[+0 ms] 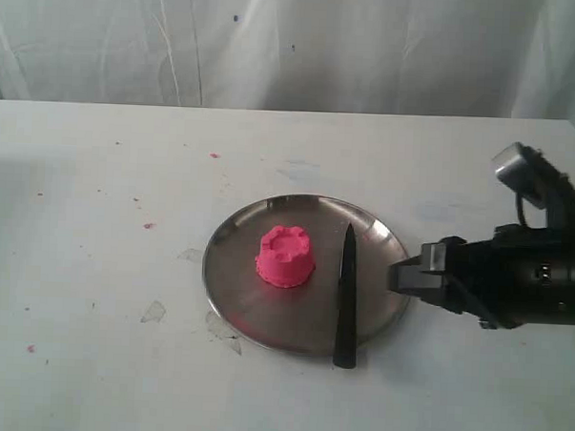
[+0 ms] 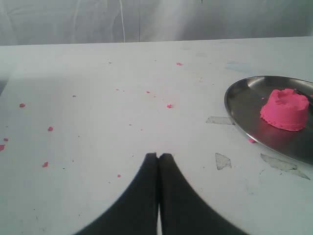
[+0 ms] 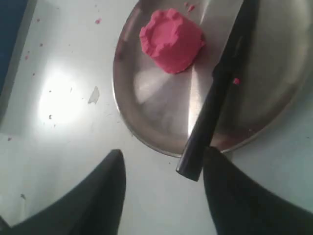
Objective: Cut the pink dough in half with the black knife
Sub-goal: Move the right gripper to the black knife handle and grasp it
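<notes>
The pink dough (image 1: 285, 258) sits whole; the black knife (image 1: 346, 296) lies untouched beside it. Right jaws gape empty near the plate's right rim; left jaws are closed, empty.

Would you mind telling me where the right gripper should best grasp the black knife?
Probably the blunt handle end of the black knife, which overhangs the plate rim nearest the camera. The open right gripper could close across it from above; the pointed blade lies flat on the steel.

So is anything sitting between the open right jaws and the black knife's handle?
Nothing visible. The right gripper is open just off the plate's rim, and the black knife has its handle end overhanging that rim, unobstructed.
</notes>
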Robot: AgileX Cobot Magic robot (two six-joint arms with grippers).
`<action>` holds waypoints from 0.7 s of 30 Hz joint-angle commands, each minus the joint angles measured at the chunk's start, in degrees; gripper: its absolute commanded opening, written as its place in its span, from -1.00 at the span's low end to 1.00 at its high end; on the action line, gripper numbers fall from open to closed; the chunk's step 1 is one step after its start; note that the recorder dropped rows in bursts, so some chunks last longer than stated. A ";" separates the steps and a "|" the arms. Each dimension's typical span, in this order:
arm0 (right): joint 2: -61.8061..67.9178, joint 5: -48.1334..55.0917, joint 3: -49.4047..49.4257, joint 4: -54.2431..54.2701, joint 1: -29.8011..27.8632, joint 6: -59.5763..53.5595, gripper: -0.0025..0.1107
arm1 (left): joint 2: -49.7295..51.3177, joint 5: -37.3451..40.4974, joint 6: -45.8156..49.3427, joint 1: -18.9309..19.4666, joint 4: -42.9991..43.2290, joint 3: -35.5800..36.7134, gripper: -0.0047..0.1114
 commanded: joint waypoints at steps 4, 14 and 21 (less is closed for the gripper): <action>14.26 2.89 -5.96 4.96 -0.37 -5.26 -0.13 | -0.27 -0.01 -0.10 -0.03 -0.10 0.21 -0.92; 23.58 2.33 -10.66 4.60 0.84 -8.82 -0.13 | -0.27 -0.01 -0.10 -0.03 -0.10 0.21 -0.92; 30.33 1.42 -14.14 3.98 4.73 -8.95 -0.13 | -0.27 -0.01 -0.10 -0.03 -0.10 0.21 -0.92</action>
